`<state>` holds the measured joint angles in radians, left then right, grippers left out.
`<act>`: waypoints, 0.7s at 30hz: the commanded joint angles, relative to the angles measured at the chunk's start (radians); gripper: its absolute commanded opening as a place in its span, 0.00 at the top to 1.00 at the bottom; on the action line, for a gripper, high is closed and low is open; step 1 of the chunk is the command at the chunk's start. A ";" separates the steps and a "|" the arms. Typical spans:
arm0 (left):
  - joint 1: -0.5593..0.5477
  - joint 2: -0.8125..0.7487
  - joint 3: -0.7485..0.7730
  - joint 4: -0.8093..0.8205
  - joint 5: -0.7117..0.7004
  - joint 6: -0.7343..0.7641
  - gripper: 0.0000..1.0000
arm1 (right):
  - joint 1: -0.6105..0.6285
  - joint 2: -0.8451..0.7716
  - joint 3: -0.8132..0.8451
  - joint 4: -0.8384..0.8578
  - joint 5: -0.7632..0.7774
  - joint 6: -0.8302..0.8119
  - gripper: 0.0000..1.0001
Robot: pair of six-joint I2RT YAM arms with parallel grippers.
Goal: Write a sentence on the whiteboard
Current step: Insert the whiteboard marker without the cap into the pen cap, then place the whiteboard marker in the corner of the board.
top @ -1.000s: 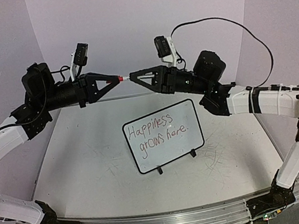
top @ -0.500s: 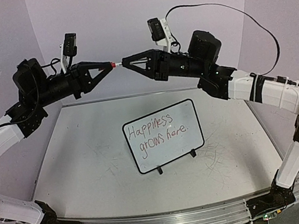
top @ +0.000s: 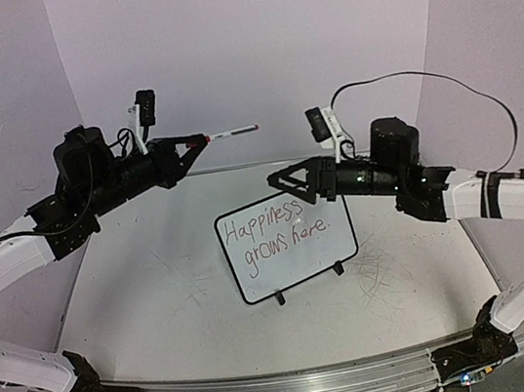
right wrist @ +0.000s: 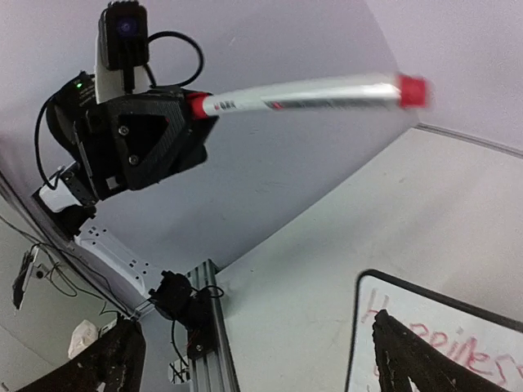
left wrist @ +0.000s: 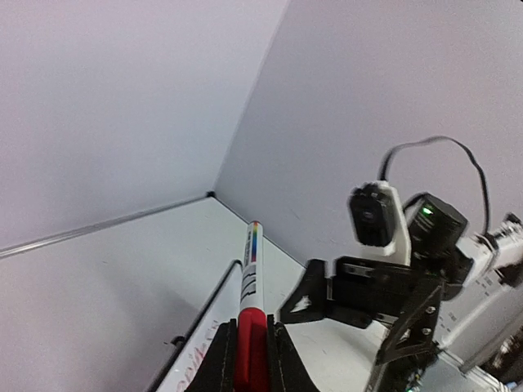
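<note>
Gripping a red-capped marker (top: 233, 132) by its red end, the left gripper (top: 197, 141) is closed narrowly on it. The white barrel juts out level toward the right arm, high above the table (top: 148, 292). The right gripper (top: 285, 185) stands wide and holds nothing. It hovers apart from the marker's free end, just above the upper right corner of the whiteboard (top: 302, 267).

The whiteboard stands propped on its feet near the middle of the table. The sentence (top: 271, 226) runs across it in two red lines, reading "Happiness grows here."

Judgement: the lettering looks complete, so the step in hand is putting the marker away. The next move calls for the left arm to lower the marker and lay it on the table without brushing the board or its wet ink.

Limitations:
- The marker's free end is blurred in the right wrist view, so whether its red tip is a plug or a nib cannot be told.
- The barrel print is illegible.
- Both wrist views crop the board to a corner.
</note>
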<state>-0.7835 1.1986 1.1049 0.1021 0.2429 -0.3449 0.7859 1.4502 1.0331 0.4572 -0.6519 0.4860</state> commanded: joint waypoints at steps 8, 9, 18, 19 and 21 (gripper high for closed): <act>0.042 0.039 0.145 -0.231 -0.648 -0.142 1.00 | -0.062 -0.289 -0.064 -0.129 0.303 -0.124 0.02; 0.075 0.055 0.150 -0.287 -0.628 -0.175 1.00 | -0.062 -0.298 -0.065 -0.138 0.315 -0.132 0.02; 0.551 0.076 -0.184 -0.230 0.125 -0.464 1.00 | -0.062 -0.318 -0.068 -0.208 0.392 -0.195 0.02; 0.558 0.063 -0.225 -0.171 0.172 -0.485 1.00 | -0.062 -0.318 -0.068 -0.212 0.392 -0.197 0.02; 0.559 0.050 -0.297 -0.113 0.225 -0.514 1.00 | -0.062 -0.321 -0.076 -0.213 0.397 -0.199 0.02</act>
<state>-0.2157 1.2895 0.9127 -0.1490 0.1558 -0.7333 0.7189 1.1477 0.9640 0.2538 -0.2918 0.3187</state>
